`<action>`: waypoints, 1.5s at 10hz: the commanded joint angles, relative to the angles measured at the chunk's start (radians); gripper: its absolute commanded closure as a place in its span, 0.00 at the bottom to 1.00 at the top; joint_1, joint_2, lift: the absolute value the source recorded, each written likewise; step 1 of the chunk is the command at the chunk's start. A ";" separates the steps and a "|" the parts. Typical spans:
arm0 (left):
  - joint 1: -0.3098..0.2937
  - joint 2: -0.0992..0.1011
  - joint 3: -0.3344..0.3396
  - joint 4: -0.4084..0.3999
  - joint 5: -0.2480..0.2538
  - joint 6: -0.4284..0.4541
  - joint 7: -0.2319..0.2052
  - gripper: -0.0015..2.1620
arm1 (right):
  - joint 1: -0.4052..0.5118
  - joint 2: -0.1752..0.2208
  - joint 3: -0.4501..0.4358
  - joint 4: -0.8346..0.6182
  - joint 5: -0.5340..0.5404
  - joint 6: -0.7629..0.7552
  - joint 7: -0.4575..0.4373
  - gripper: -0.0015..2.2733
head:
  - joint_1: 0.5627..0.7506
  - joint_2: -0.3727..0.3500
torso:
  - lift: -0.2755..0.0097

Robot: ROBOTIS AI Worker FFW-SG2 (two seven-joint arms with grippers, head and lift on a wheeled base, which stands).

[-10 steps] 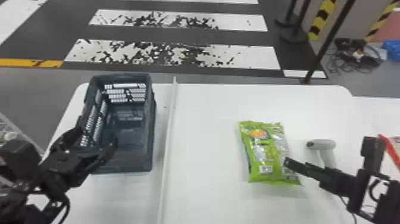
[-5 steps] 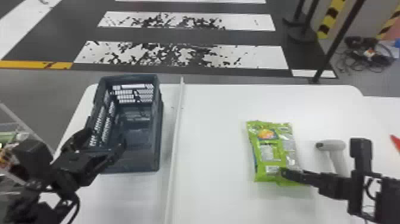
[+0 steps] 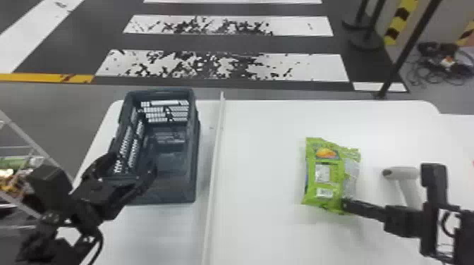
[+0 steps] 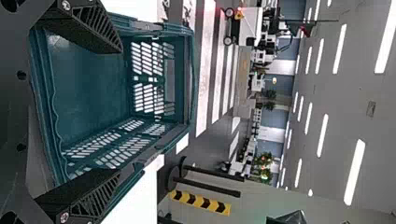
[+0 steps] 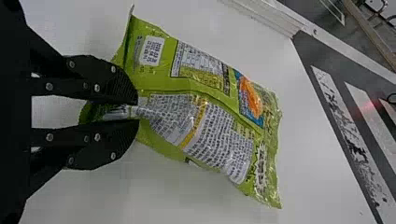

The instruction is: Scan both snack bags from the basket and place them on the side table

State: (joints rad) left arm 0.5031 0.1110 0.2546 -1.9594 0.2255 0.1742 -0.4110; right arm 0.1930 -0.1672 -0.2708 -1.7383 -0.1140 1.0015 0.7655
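In the head view, my left gripper (image 3: 134, 160) stands open over the near left part of the dark basket (image 3: 195, 155). The left wrist view has the teal-looking basket (image 4: 86, 84) beyond and between the open fingers of my left gripper (image 4: 119, 112). My right gripper (image 3: 345, 205) is at the near right corner of a green snack bag (image 3: 326, 172) on the white table. Up close in the right wrist view, my right gripper (image 5: 138, 112) is shut on a bunched corner of the snack bag (image 5: 201, 84), whose printed back faces the camera.
A light grey scanner (image 3: 405, 176) lies right of the bag, close behind my right gripper. A raised white strip (image 3: 216, 151) runs between the basket and the bag on the table (image 3: 264, 141). A wire rack (image 3: 21, 148) stands at the far left.
The head view has shifted, sliding the scene rightward. My right gripper has moved toward the bag's near edge and closed on its corner, which is now gathered. The left gripper stays by the basket.
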 commanded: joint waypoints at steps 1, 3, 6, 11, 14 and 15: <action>0.000 -0.001 0.000 0.000 0.000 0.000 0.000 0.04 | 0.020 0.000 -0.031 -0.030 -0.055 -0.005 0.008 0.99 | 0.70 0.58 | 0.71; 0.003 -0.002 0.002 -0.003 0.000 0.000 0.000 0.04 | 0.040 0.005 -0.134 -0.135 -0.181 0.047 0.015 0.99 | 0.70 0.57 | 0.71; 0.008 -0.002 0.003 -0.012 -0.002 0.000 0.000 0.04 | -0.010 0.005 -0.360 -0.202 -0.345 0.176 0.024 0.99 | 0.70 0.52 | 0.71; 0.006 -0.013 -0.032 -0.065 -0.014 0.025 0.028 0.04 | -0.070 -0.045 -0.616 -0.076 -0.385 0.090 -0.152 0.99 | 0.70 0.20 | 0.71; 0.006 -0.022 -0.090 -0.096 -0.040 0.104 0.063 0.04 | -0.067 -0.077 -0.624 0.086 -0.366 -0.149 -0.281 0.99 | 0.70 0.03 | 0.71; 0.008 -0.022 -0.101 -0.099 -0.040 0.123 0.066 0.04 | -0.086 -0.107 -0.614 0.169 -0.349 -0.223 -0.307 0.99 | 0.70 0.03 | 0.71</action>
State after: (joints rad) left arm 0.5095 0.0890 0.1602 -2.0572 0.1863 0.2878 -0.3460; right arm 0.1155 -0.2582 -0.8902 -1.6132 -0.4718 0.8217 0.4577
